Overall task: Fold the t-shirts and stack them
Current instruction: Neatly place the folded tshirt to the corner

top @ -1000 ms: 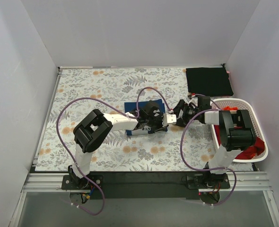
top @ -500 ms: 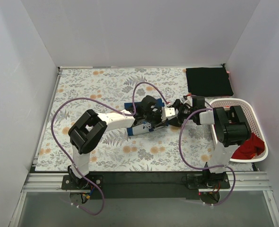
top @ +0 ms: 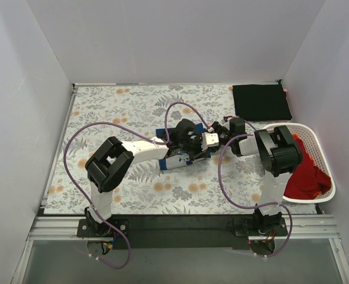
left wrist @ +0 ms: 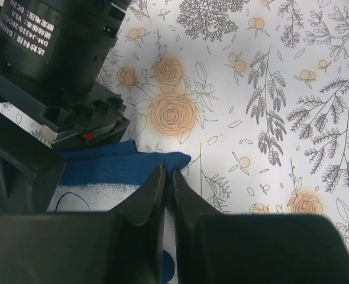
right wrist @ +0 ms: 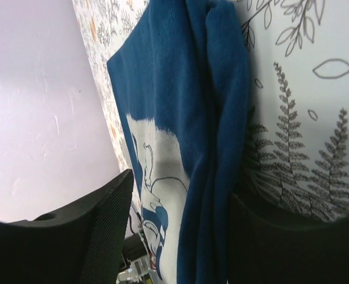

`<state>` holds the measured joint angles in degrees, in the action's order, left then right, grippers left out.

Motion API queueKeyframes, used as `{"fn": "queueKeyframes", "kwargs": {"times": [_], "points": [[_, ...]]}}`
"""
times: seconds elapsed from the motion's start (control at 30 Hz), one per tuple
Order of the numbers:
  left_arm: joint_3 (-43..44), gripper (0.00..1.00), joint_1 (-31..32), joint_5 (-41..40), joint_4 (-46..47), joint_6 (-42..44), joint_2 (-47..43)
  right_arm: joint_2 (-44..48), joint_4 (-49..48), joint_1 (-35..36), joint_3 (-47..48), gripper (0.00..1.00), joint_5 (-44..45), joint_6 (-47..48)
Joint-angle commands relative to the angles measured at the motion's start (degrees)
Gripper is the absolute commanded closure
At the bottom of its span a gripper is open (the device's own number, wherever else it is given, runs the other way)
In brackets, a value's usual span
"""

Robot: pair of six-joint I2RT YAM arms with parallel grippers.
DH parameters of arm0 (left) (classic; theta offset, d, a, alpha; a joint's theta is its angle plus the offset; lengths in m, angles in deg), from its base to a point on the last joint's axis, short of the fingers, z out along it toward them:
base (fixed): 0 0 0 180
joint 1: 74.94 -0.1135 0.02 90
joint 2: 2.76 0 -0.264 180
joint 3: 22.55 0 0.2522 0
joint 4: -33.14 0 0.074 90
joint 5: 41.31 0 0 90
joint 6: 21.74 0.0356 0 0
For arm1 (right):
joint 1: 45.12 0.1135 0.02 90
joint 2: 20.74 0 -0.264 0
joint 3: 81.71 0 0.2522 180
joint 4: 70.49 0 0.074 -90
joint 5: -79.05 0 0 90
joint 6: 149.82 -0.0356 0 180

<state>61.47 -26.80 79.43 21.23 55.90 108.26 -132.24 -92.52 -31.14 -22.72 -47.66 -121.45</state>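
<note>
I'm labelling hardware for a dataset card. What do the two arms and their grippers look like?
Both the left arm and right arm have white links joined by chunky black joint housings, each trailed by a looping purple cable. The left gripper and right gripper have matte black fingers. One black motor housing carries white printed lettering.

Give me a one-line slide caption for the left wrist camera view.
Left gripper, fingers nearly together, at the edge of the navy shirt on the flowered table cover.

left claw (left wrist: 165,173) pinched closed; right claw (right wrist: 177,198) spread wide; both reaching toward centre
</note>
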Motion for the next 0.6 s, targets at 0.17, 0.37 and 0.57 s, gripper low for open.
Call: {"fn": "queueKeyframes", "kwargs": {"times": [0.17,0.37,0.57], "points": [[0.8,1.00,-0.2,1.5,2.4,-1.2,-4.2,-5.8,0.6,0.8,2.7,0.53,8.6,0.7],[1.5,0.68,-1.4,-0.3,1.5,-4.2,-5.1,-6.1,2.7,0.7,10.9,0.99,7.2,13.1],[1.5,0.45,-4.8,-1.9,-6.8,-5.8,-10.8,-4.6,21.7,0.1,25.2,0.99,6.9,34.9]]}}
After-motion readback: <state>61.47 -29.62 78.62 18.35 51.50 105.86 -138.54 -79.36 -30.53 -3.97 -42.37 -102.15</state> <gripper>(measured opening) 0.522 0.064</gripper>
